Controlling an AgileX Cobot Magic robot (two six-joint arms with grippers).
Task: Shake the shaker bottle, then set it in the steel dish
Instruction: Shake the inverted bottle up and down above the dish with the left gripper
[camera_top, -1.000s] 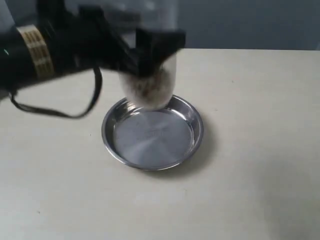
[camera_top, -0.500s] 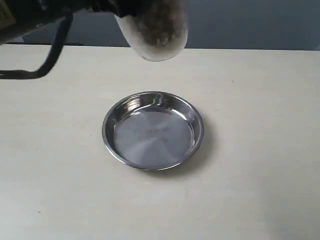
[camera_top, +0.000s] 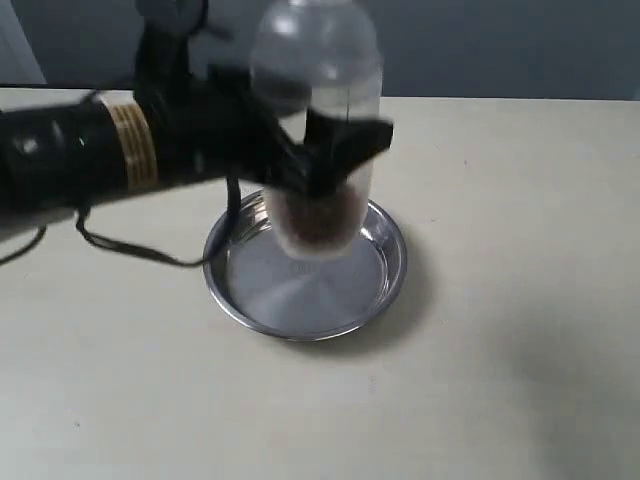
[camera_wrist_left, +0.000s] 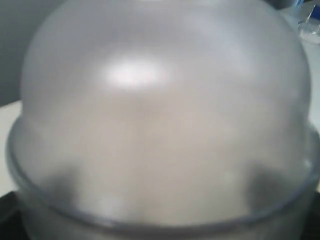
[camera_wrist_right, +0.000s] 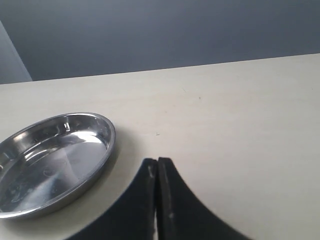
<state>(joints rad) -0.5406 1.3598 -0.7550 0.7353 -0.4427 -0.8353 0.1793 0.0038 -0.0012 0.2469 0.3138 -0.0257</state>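
In the exterior view my left gripper (camera_top: 335, 150) is shut on the shaker bottle (camera_top: 318, 215), holding it upright in the air over the steel dish (camera_top: 383, 285). Brownish grains fill the bottle's lower part and its frosted dome points up. The bottle's base hangs above the dish's floor, and whether it touches is not clear. In the left wrist view the frosted dome of the shaker bottle (camera_wrist_left: 160, 115) fills the picture and hides all but bits of the fingers at the lower corners. My right gripper (camera_wrist_right: 157, 161) is shut and empty, low over the table beside the steel dish (camera_wrist_right: 55, 155).
The cream table (camera_top: 500, 350) spreads around the dish. A black cable (camera_top: 130, 250) hangs from the left arm down to the dish's left rim. A dark grey wall (camera_wrist_right: 160, 35) stands behind the table's far edge.
The bottle swung up and out of the frame's top, then came back down. Now it hangs upright over the dish with the grains settled at its bottom. The dish has not moved.
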